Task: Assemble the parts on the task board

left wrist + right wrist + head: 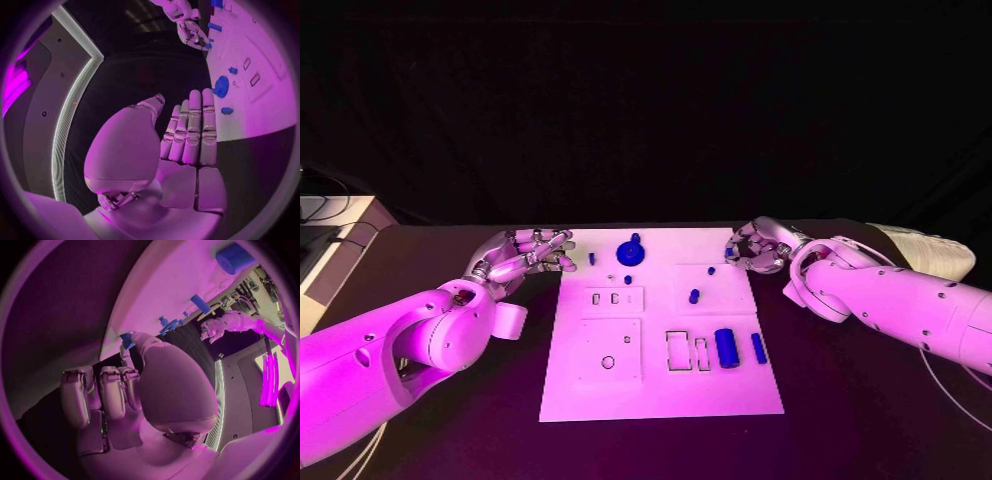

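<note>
The white task board (661, 385) lies in the middle of the table. A round blue part (630, 250) sits at its far edge, and a blue cylinder (727, 347) and a blue bar (759, 347) lie at its right side beside empty slots (678, 350). Small blue pieces (694, 296) are scattered between them. My left hand (531, 255) hovers off the far left corner with its fingers straight (190, 130) and nothing in it. At the far right corner my right hand (762, 248) appears to pinch a small blue piece (127, 339) between thumb and fingertip.
Pale equipment (329, 250) stands off the table's left edge. The board also has two small slots (604, 298) and an oval hole (607, 362) on its left half. Black table (848, 420) surrounds the board.
</note>
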`<state>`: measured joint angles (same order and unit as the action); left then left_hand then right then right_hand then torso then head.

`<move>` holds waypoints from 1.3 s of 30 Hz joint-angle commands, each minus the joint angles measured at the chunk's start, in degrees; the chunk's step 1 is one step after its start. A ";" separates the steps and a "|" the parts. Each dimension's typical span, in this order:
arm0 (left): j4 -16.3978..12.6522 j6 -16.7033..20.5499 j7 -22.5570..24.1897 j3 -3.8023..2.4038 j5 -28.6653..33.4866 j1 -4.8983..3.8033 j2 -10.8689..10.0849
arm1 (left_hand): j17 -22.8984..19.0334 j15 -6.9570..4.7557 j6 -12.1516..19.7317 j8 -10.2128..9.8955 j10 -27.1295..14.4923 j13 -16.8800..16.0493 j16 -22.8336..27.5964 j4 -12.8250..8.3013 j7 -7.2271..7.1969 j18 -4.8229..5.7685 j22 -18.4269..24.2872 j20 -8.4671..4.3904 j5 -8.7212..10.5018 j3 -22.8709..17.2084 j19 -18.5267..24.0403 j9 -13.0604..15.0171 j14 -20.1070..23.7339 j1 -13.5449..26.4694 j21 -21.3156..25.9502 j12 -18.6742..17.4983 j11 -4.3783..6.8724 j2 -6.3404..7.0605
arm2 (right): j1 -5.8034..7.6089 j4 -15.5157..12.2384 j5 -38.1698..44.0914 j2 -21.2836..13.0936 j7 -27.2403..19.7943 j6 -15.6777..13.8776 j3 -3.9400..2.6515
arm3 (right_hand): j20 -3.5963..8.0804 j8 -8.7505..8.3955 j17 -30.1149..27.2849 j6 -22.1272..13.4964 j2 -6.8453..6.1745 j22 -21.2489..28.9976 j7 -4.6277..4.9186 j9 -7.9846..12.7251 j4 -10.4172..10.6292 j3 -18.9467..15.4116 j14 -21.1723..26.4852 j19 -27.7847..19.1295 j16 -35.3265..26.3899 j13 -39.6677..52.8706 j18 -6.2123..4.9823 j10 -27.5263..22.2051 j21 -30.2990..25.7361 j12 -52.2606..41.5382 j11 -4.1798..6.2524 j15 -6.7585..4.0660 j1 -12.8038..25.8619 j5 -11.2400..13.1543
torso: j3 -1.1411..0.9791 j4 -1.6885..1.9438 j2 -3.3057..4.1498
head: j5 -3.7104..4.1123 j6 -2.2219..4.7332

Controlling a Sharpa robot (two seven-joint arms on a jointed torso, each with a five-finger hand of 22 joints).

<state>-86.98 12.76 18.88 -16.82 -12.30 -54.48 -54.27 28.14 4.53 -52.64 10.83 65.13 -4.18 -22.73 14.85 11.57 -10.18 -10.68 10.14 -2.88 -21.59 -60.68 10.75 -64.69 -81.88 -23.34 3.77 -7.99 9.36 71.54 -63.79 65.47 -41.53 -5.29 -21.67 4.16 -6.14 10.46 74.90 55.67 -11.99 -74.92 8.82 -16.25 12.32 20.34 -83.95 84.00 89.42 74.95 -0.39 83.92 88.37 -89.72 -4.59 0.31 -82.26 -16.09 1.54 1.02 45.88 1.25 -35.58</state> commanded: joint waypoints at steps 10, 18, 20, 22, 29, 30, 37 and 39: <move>0.04 -0.94 0.18 -0.05 -0.16 0.01 0.19 | 0.13 0.04 -0.02 -0.25 -0.05 0.04 -0.20 -0.09 0.39 -0.16 -0.08 -0.04 -0.07 -0.12 0.40 0.03 0.55 0.73 -0.29 -0.04 -0.24 0.05 | -0.06 -0.09 0.76 0.17 -0.53 1.05 0.03 | 0.92 1.11 13.95 2.12 1.08 -13.90 -0.75 -0.43 -0.34 1.46 -5.77 5.33 0.28 15.05 0.04 6.08 0.46 -0.28 1.04 -1.24 0.36 0.93 | 0.05 0.02 -0.03 | 0.08 0.12; 0.18 -0.88 0.19 -0.05 -0.16 0.02 0.25 | 0.16 0.06 0.03 -0.28 -0.11 0.05 -0.20 -0.09 0.44 -0.15 -0.09 -0.03 -0.07 -0.12 0.42 0.02 0.56 0.75 -0.31 -0.07 -0.27 0.05 | -0.04 -0.53 1.07 0.30 -1.35 -5.88 0.01 | 1.50 2.03 14.72 3.60 1.39 -14.84 -1.50 -0.87 -0.42 1.99 -5.96 5.87 0.48 15.05 0.32 6.08 1.39 -0.28 1.72 -1.83 1.12 0.93 | 0.05 0.02 -0.07 | 0.00 0.19; 0.22 -0.89 0.19 -0.05 -0.16 0.03 0.31 | 0.18 0.07 0.05 -0.30 -0.13 0.06 -0.20 -0.09 0.47 -0.15 -0.09 -0.02 -0.07 -0.12 0.42 0.02 0.57 0.76 -0.32 -0.08 -0.29 0.05 | 0.04 -0.91 1.46 0.32 -1.38 -7.91 -0.05 | 1.57 2.13 14.86 3.73 1.33 -15.08 -1.59 -0.93 -0.46 2.03 -5.99 6.00 0.52 15.05 0.39 6.08 1.63 -0.28 1.80 -1.90 1.21 0.79 | 0.10 0.07 -0.10 | -0.06 0.19; 0.26 -0.90 0.19 -0.05 -0.16 0.04 0.35 | 0.18 0.07 0.05 -0.30 -0.13 0.06 -0.20 -0.09 0.47 -0.15 -0.09 -0.02 -0.07 -0.12 0.42 0.02 0.57 0.76 -0.32 -0.08 -0.29 0.05 | 0.35 -1.41 2.19 0.34 -1.11 -10.00 -0.14 | 1.62 2.24 14.91 3.87 1.27 -15.08 -1.66 -0.98 -0.49 2.03 -6.00 6.00 0.53 15.05 0.39 6.08 1.63 -0.28 1.87 -1.95 1.29 0.73 | 0.16 0.19 -0.15 | -0.03 0.22; 0.37 -0.83 0.18 -0.05 -0.16 0.09 0.35 | 0.20 0.08 0.07 -0.32 -0.16 0.06 -0.20 -0.09 0.50 -0.15 -0.09 -0.02 -0.07 -0.12 0.43 0.02 0.57 0.76 -0.33 -0.09 -0.31 0.05 | 1.87 -4.44 3.36 0.05 1.11 -13.55 -0.34 | 1.72 2.43 15.07 4.12 1.35 -15.08 -1.79 -1.08 -0.53 2.16 -6.04 6.00 0.57 15.05 0.39 6.08 1.63 -0.28 2.01 -2.02 1.40 0.63 | 0.13 -0.06 -0.22 | -0.27 0.33; 0.37 -0.81 0.16 -0.05 -0.15 0.10 0.33 | 0.20 0.08 0.07 -0.32 -0.16 0.06 -0.20 -0.09 0.50 -0.15 -0.09 -0.02 -0.07 -0.12 0.43 0.02 0.57 0.76 -0.33 -0.09 -0.31 0.05 | 2.10 -5.45 3.43 -0.08 1.86 -13.79 -0.36 | 1.75 2.46 15.10 4.15 1.44 -15.08 -1.80 -1.10 -0.46 2.20 -6.05 6.00 0.58 15.05 0.39 6.08 1.63 -0.28 2.03 -2.06 1.55 0.61 | 0.14 -0.12 -0.24 | -0.30 0.40; 0.41 -0.74 0.07 -0.04 -0.06 0.11 0.28 | 0.20 0.08 0.07 -0.32 -0.16 0.06 -0.20 -0.09 0.50 -0.15 -0.09 -0.02 -0.07 -0.12 0.43 0.02 0.57 0.76 -0.33 -0.09 -0.31 0.05 | 2.63 -12.07 3.76 0.08 6.96 -12.07 -0.35 | 1.90 2.46 14.98 3.84 1.43 -15.08 -1.81 -1.18 -0.24 2.17 -6.02 6.00 0.55 15.05 0.39 6.08 1.63 -0.28 2.09 -2.11 2.50 2.72 | 0.42 -0.43 -0.80 | -0.44 0.14; 0.52 -0.73 0.10 -0.04 0.00 0.13 0.38 | 0.20 0.08 0.07 -0.32 -0.16 0.06 -0.20 -0.09 0.50 -0.15 -0.09 -0.02 -0.07 -0.12 0.43 0.02 0.57 0.76 -0.33 -0.09 -0.31 0.05 | 2.59 -14.11 3.98 0.50 8.91 -11.16 -0.25 | 1.90 2.46 15.00 3.82 1.42 -15.08 -1.80 -1.18 -0.21 2.15 -6.03 6.00 0.55 15.05 0.39 6.08 1.63 -0.28 2.09 -2.10 2.59 2.83 | 0.47 -0.44 -0.86 | -0.61 0.07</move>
<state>-86.44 12.76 18.72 -16.81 -12.31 -54.39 -54.05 28.26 4.73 -52.64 10.83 65.12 -4.18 -22.73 14.85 11.57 -10.18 -10.72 10.14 -2.88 -21.59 -60.68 10.74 -64.48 -81.65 -23.34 3.77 -7.99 9.59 74.18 -76.85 68.13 -41.29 -0.86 -33.57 3.85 -4.61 12.75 74.91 59.27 -10.57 -74.91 7.05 -17.33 12.01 22.23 -84.05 83.90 89.66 74.91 -0.39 84.12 89.82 -89.72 -2.94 -1.44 -80.03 -13.43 1.87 0.69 45.24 0.81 -35.41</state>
